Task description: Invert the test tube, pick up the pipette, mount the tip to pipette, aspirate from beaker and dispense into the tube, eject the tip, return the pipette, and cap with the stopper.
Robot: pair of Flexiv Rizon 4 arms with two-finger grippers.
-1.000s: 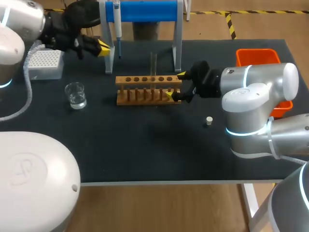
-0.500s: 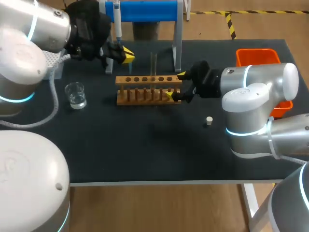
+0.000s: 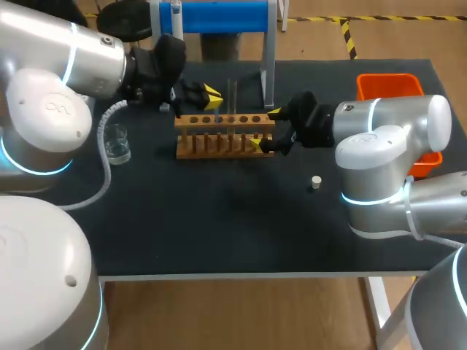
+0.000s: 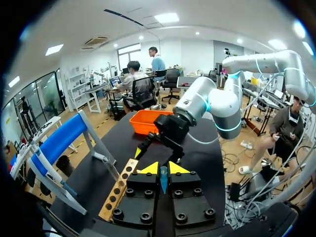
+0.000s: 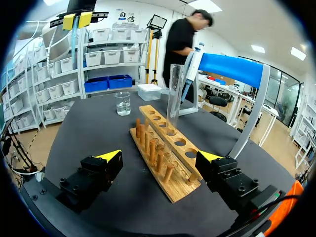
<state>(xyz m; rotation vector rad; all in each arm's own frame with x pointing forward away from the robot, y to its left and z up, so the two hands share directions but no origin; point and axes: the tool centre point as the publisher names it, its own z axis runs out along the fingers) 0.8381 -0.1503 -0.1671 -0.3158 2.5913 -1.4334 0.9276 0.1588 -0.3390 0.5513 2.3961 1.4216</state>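
Observation:
A clear test tube (image 3: 232, 97) stands upright in the wooden rack (image 3: 219, 138), in a hole toward its right end. My right gripper (image 3: 265, 129) is open, one finger on each side of the rack's right end; in the right wrist view the rack (image 5: 165, 158) and tube (image 5: 174, 101) lie between and ahead of its fingers. My left gripper (image 3: 211, 93) is shut on a slim blue thing, hovering behind the rack's left part, just left of the tube. The pipette (image 3: 177, 29) hangs on the blue stand (image 3: 219, 14). The glass beaker (image 3: 114, 142) stands at the left. A small white stopper (image 3: 316, 181) lies at the right.
An orange bin (image 3: 390, 86) sits at the back right corner. The stand's white legs (image 3: 268, 73) rise just behind the rack. The white tip box (image 5: 149, 91) shows past the rack in the right wrist view; in the head view my left arm hides it.
My left arm has swung right, from beside the pipette stand to just behind the rack's left part, its gripper staying shut. The right arm, rack and tube have not moved.

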